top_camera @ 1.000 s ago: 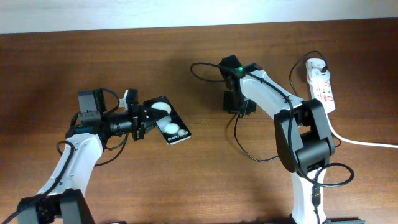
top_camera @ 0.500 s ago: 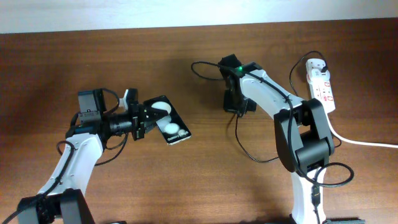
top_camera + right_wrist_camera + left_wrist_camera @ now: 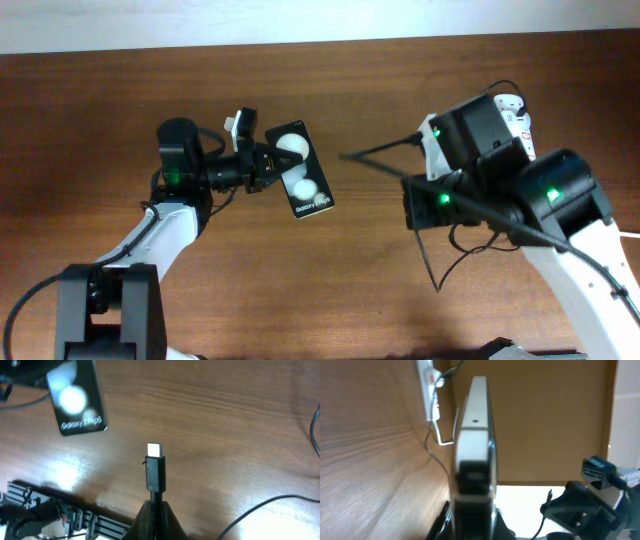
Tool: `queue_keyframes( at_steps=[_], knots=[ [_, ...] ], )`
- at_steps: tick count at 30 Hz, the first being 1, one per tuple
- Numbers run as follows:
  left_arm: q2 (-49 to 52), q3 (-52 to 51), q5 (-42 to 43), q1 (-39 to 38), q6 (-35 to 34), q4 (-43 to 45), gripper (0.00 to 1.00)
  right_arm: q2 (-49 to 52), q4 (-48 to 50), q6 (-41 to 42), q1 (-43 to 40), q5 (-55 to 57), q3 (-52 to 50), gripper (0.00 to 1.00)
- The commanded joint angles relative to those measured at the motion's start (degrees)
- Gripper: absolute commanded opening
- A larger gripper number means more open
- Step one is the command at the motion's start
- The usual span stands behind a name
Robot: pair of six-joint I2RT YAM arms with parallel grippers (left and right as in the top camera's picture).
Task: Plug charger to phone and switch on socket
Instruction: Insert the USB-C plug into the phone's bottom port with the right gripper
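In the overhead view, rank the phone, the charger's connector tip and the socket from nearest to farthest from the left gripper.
From the left gripper:
1. phone: clamped in it, just to its right in the picture.
2. charger: the connector tip is mid-table, past the phone and not touching it.
3. socket: far right, mostly hidden behind the right arm.

The phone (image 3: 300, 172) is left of centre, the charger (image 3: 155, 474) tip to its right, and the socket (image 3: 513, 104) lies toward the table's (image 3: 380, 80) far right corner.

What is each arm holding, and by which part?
Left tool grips the phone by one edge; right tool pinches the charger just behind its connector tip.
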Motion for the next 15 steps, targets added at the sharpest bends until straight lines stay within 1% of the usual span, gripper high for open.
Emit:
queue_keyframes(
  at_steps=[1, 3, 5, 7, 9, 11, 15],
  knots=[
    [0.00, 0.94, 2.43, 0.09, -10.36, 7.37, 0.00, -1.66, 1.90, -0.90, 5.73, -2.21, -5.29, 0.04],
    [-0.02, 0.94, 3.26, 0.11, -11.89, 9.57, 0.00, -1.64, 7.13, -0.52, 8.81, -4.26, -8.20, 0.04],
    [-0.02, 0.94, 2.93, 0.13, -14.69, 9.57, 0.00, -1.57, 14.58, 3.32, 11.17, -4.48, -12.85, 0.04],
    [-0.02, 0.94, 2.14, 0.13, -15.45, 9.60, 0.00, -1.55, 18.95, 6.29, 11.74, -5.66, -15.91, 0.04],
    [-0.02, 0.94, 1.86, 0.13, -15.45, 9.97, 0.00, -1.53, 21.66, 7.06, 11.78, -7.76, -17.14, 0.04],
    [-0.02, 0.94, 1.73, 0.13, -15.91, 12.24, 0.00, -1.36, 23.50, 7.26, 11.78, -8.07, -17.33, 0.04],
    [-0.02, 0.94, 0.74, 0.13, -17.62, 12.17, 0.00, 0.66, 25.24, 8.55, 11.96, -10.19, -17.33, 0.04]
  ],
)
